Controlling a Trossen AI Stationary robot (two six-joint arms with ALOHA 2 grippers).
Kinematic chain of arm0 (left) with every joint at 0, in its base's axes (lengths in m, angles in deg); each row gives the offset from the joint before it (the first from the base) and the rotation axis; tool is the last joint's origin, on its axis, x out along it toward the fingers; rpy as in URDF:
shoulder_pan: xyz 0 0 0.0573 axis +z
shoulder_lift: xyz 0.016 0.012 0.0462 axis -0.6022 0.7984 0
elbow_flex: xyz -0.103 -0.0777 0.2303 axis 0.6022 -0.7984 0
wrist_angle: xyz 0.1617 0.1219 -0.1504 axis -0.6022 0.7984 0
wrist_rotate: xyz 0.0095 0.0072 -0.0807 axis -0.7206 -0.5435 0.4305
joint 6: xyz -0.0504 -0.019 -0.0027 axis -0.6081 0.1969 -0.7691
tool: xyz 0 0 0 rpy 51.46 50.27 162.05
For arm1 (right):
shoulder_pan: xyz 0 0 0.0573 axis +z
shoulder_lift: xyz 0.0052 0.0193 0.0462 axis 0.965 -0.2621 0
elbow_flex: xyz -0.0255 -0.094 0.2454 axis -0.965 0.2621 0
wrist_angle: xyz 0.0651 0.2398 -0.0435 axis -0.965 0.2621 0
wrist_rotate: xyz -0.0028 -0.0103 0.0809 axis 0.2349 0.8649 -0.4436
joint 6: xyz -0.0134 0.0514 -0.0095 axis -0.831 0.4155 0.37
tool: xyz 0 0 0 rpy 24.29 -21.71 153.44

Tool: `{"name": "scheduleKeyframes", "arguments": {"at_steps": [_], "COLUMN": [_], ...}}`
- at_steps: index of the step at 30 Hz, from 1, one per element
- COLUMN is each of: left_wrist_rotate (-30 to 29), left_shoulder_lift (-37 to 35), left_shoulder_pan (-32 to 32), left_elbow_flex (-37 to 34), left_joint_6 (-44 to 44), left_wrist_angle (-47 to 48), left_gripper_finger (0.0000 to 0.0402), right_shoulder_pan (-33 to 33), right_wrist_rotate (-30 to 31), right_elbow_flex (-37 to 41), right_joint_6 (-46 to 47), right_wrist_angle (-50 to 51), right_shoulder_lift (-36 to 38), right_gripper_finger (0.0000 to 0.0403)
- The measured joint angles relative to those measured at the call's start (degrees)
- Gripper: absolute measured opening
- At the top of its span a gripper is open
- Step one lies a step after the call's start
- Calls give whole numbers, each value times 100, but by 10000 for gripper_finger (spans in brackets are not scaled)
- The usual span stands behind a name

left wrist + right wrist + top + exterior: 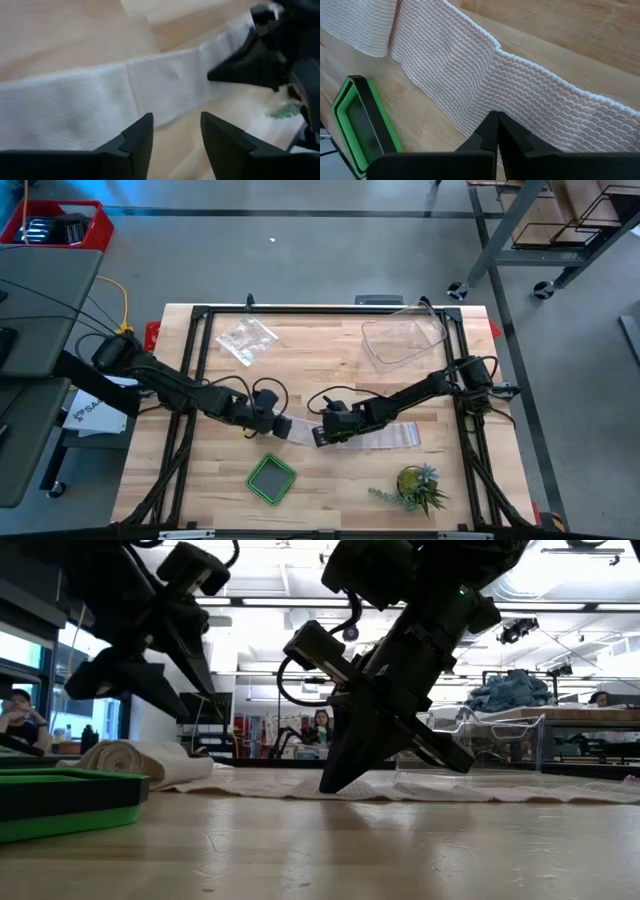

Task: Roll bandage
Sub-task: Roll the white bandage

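Observation:
The bandage is a white gauze strip (385, 436) lying flat on the wooden table, with its left end wound into a small roll (130, 760). My right gripper (495, 120) is shut, with its tips down on the flat strip just right of the roll. My left gripper (172, 132) is open and hovers above the rolled end, touching nothing; it also shows in the low view (150, 680). The strip (165, 82) runs across the left wrist view, beyond the open fingers. My right gripper presses its shut fingertips (335, 780) down on the flat part of the strip (480, 95), close to its near edge and a short way from the roll. The fingers slant down from above and from the table's right. The strip lies flat on the table under them.
A green tray (271, 478) lies in front of the roll, and a small plant (415, 488) stands at the near right. A clear plastic tub (400, 340) and a crinkly clear bag (245, 338) are at the far side. People sit in the room behind.

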Motion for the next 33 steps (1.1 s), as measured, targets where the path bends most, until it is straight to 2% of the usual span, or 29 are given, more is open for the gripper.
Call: {"name": "scheduleKeyframes", "arguments": {"at_steps": [3,6,8,11,13,16,21,24,33], "left_wrist_rotate": [-374,-741,-796,-602,-554,-523,-199,-51,13], "left_shoulder_lift": [-606,-1480,-2037,-2653,-2932,-3217,-3320,-3291,-3098], "left_shoulder_pan": [121,177,106,-116,-308,-524,-537,-505,-247], "left_elbow_flex": [3,2,-120,-535,-947,-1638,-2659,-2932,-2947], "left_joint_6": [215,187,-82,-661,-1257,-1863,-2127,-2339,-2113], "left_wrist_angle": [556,1917,2574,2826,2685,1871,61,161,222], "left_gripper_finger": [168,170,170,170,170,170,170,170,170], "right_shoulder_pan": [0,-2,-3,-18,-28,-41,-86,-128,-138], "right_wrist_rotate": [-24,-80,-134,-212,-227,-219,-225,-235,-278], "right_elbow_flex": [0,0,0,0,0,0,0,0,0], "right_joint_6": [-12,-39,-116,-211,-222,-226,-262,-270,-270], "right_wrist_angle": [0,2,1,4,2,2,-2,-5,-9], "right_shoulder_lift": [0,0,0,0,0,0,2,2,4], "right_gripper_finger": [0,0,0,0,0,0,0,0,0]}}
